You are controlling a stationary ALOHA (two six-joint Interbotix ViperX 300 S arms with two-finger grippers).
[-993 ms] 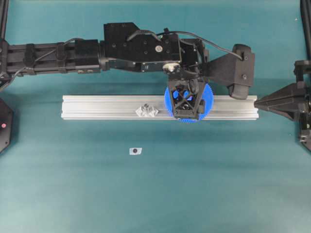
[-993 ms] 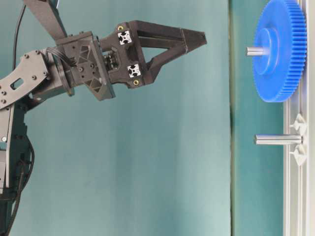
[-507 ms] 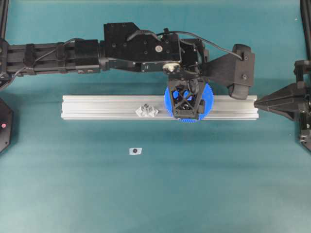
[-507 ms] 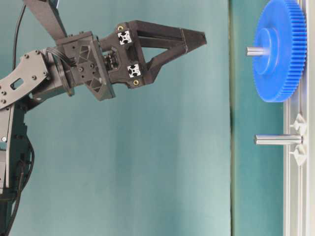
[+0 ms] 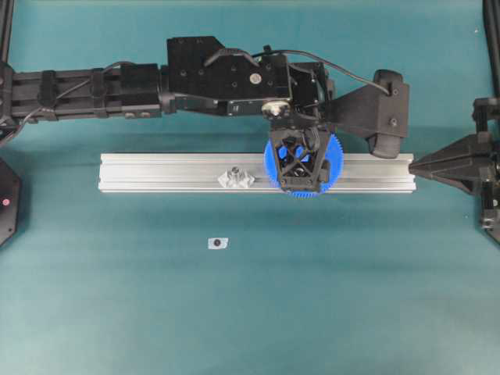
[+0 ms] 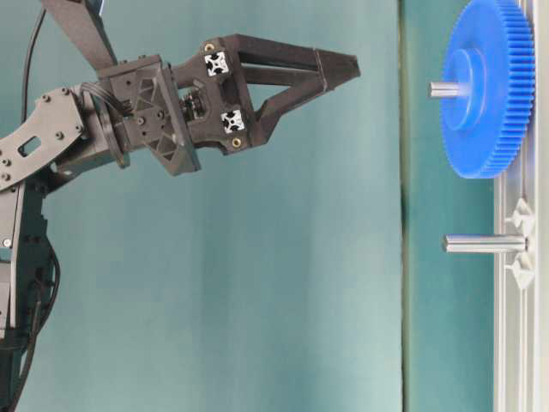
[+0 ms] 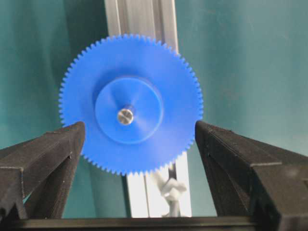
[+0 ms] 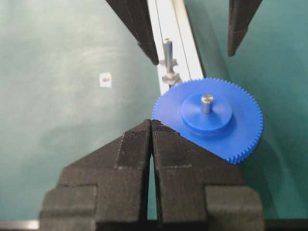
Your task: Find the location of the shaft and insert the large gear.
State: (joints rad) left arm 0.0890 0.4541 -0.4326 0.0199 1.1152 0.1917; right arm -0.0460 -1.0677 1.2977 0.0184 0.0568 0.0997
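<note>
Large gear (image 7: 130, 123) is already seated on a shaft (image 7: 125, 116) on the aluminium rail (image 5: 172, 172), sitting right between and just below the left claw (image 7: 139, 137), whose fingers are spread wide apart and not touching the teeth. The right claw (image 8: 152, 144) is pressed together, holding nothing, parked just short of the gear. Insertion looks done, so a straight lift away without clipping the rim is probably all that's needed. A second bare pin (image 6: 485, 244) is seen further along.
</note>
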